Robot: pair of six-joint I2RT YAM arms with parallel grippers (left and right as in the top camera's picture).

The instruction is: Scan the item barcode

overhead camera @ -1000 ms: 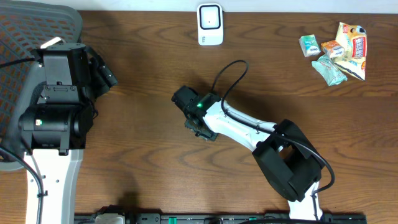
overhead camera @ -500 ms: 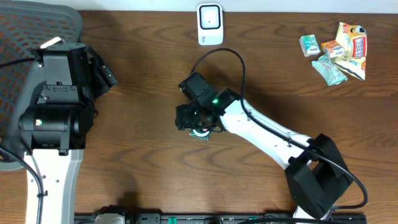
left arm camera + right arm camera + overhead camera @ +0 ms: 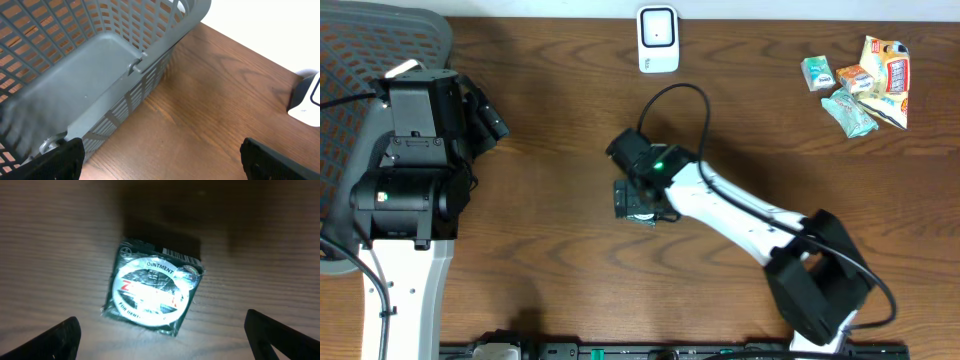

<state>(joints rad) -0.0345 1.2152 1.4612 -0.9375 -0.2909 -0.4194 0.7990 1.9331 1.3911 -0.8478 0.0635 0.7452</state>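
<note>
The item is a dark green ointment packet (image 3: 154, 287) with a round white label, lying flat on the wooden table. A barcode strip (image 3: 175, 254) shows along its far edge. My right gripper (image 3: 166, 336) hovers over it, open, its two fingers wide apart on either side and touching nothing. In the overhead view the right gripper (image 3: 636, 198) covers most of the packet (image 3: 644, 216). The white scanner (image 3: 658, 38) stands at the table's far edge. My left gripper (image 3: 162, 161) is open and empty beside the grey basket (image 3: 100, 65).
A pile of snack packets (image 3: 860, 82) lies at the back right. The grey mesh basket (image 3: 360, 50) fills the left side, with the left arm (image 3: 415, 150) over it. The scanner (image 3: 307, 97) shows at the right edge of the left wrist view.
My right gripper has opened wider, and the packet now lies free on the table beneath it. The right arm's elbow has swung and the wrist has turned. The left arm has not moved.
</note>
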